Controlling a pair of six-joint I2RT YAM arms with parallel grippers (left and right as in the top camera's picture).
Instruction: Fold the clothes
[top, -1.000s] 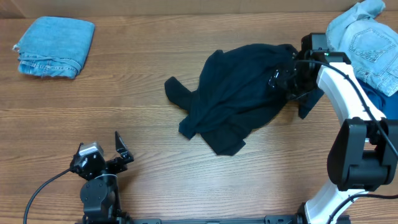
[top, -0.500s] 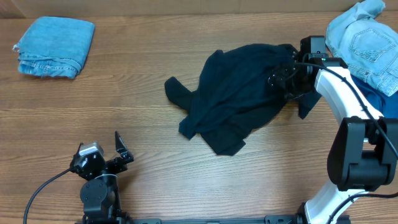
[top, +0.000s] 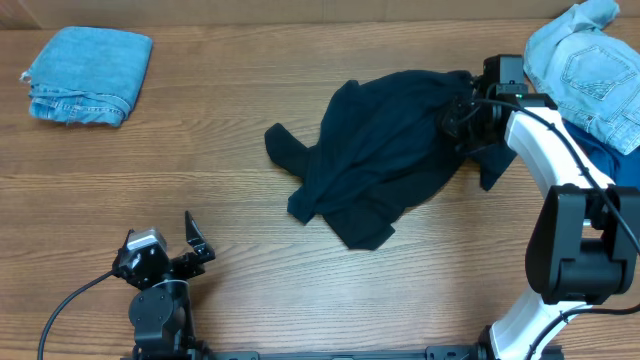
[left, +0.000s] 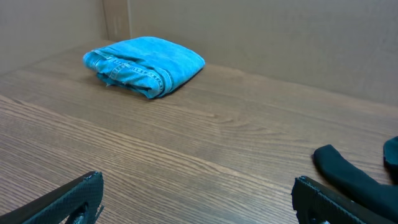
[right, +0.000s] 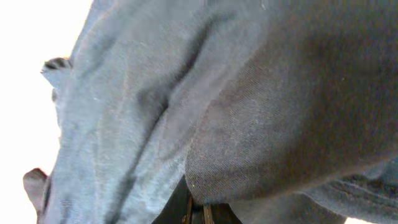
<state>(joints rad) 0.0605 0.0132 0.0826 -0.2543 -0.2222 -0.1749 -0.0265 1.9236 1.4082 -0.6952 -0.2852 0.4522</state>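
Your right gripper (top: 460, 119) is buried at the edge of the black shirt (top: 385, 160), grasp impossible to tell, so pinch one layer firmly before spreading it across the counter (top: 200, 150)

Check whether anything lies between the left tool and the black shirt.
Nothing visible does: only bare table lies between the left tool and the black shirt. The folded denim sits far off, at the back left corner.
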